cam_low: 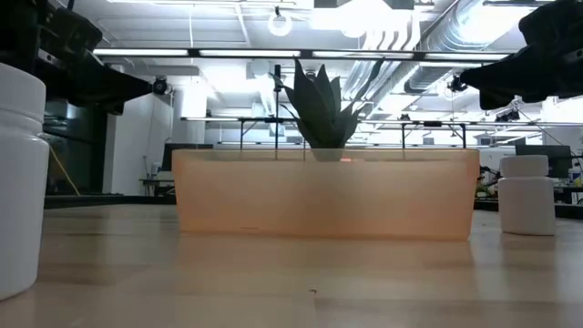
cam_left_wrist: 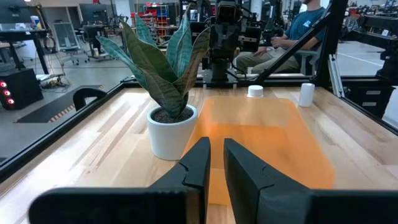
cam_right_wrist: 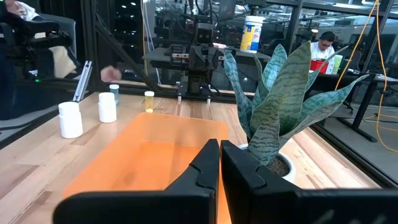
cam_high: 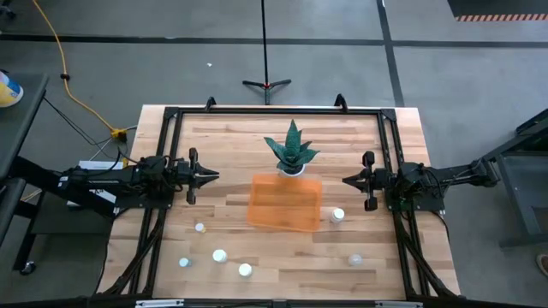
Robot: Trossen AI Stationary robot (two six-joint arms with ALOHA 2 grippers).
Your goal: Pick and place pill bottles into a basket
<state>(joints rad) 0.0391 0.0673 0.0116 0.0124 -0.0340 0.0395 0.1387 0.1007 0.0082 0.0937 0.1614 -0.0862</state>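
The orange basket [cam_high: 285, 203] stands at the table's middle, empty as far as the high view shows. It also shows in the low view [cam_low: 323, 193]. Several white pill bottles stand on the wood: near the left front [cam_high: 199, 228] [cam_high: 219, 255] [cam_high: 245, 269] and right of the basket [cam_high: 337, 216] [cam_high: 354, 259]. My left gripper [cam_high: 211, 177] hovers left of the basket, partly open and empty, pointing at it [cam_left_wrist: 216, 158]. My right gripper [cam_high: 347, 180] hovers right of the basket, shut and empty [cam_right_wrist: 220, 155].
A spiky green plant in a white pot [cam_high: 291, 152] stands against the basket's far wall, between the two grippers. A black frame [cam_high: 274, 111] runs round the table's edges. A seated person [cam_left_wrist: 292, 37] shows beyond the table's right side.
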